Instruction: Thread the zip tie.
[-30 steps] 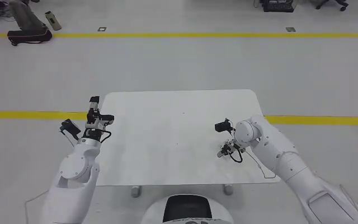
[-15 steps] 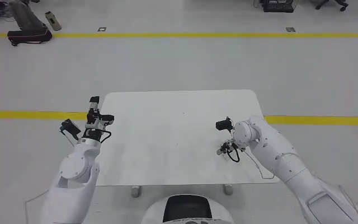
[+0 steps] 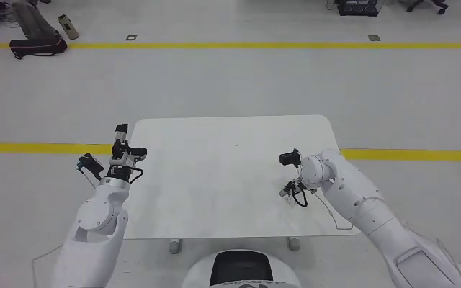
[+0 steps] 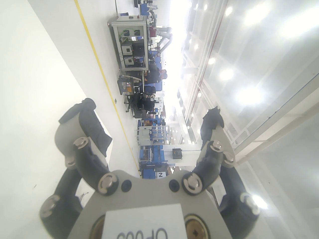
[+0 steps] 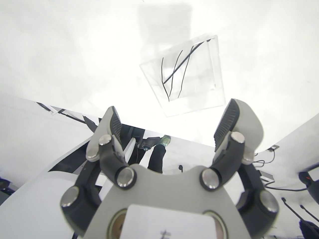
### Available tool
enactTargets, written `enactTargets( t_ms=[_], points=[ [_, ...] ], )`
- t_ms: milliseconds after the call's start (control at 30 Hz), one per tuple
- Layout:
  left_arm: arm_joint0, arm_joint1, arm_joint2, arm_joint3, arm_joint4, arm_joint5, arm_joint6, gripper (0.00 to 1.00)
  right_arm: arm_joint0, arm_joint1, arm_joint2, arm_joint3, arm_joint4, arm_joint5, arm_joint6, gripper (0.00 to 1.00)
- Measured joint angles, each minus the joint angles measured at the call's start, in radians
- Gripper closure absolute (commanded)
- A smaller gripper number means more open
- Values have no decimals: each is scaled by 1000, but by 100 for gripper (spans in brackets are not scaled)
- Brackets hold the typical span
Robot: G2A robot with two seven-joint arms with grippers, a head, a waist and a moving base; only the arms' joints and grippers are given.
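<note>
Several thin black zip ties (image 5: 183,68) lie crossed inside a clear square box (image 5: 214,75) on the white table (image 5: 74,38). My right gripper (image 5: 172,109) hangs just short of the box, open, with nothing between its ribbed pads (image 5: 225,119). From above, the right gripper (image 3: 287,191) is over the table's right part. My left gripper (image 4: 149,115) is open and empty, pointing away into the room. In the top view the left gripper (image 3: 120,137) stands at the table's left edge.
The white table (image 3: 216,165) is bare across its middle. The table's edge runs just under the right gripper's fingers (image 5: 112,120), with cables (image 5: 271,160) below it. Yellow floor lines (image 3: 216,45) run behind the table.
The right wrist has shifted slightly toward the table's far side. The left arm has kept still.
</note>
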Motion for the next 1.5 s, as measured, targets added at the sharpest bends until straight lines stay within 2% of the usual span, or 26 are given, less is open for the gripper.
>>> enactTargets(
  t_ms=[33, 67, 233, 467, 700, 1033, 1500],
  points=[
    [0, 0, 0, 0, 0, 0, 0, 0, -1, 0, 1, 0, -1, 1, 1, 36],
    [0, 0, 0, 0, 0, 0, 0, 0, -1, 0, 2, 1, -2, 3, 2, 53],
    [0, 0, 0, 0, 0, 0, 0, 0, -6, 0, 12, 4, -5, 10, -2, 66],
    [0, 0, 0, 0, 0, 0, 0, 0, -16, -2, 16, 6, -9, 13, -13, 73],
    [0, 0, 0, 0, 0, 0, 0, 0, -28, -14, -7, 13, -36, 48, -65, 72],
    [0, 0, 0, 0, 0, 0, 0, 0, -22, -35, -37, 38, -70, 113, -93, 87],
    [0, 0, 0, 0, 0, 0, 0, 0, -19, -59, -41, 99, -72, 134, -147, 87]
  ],
)
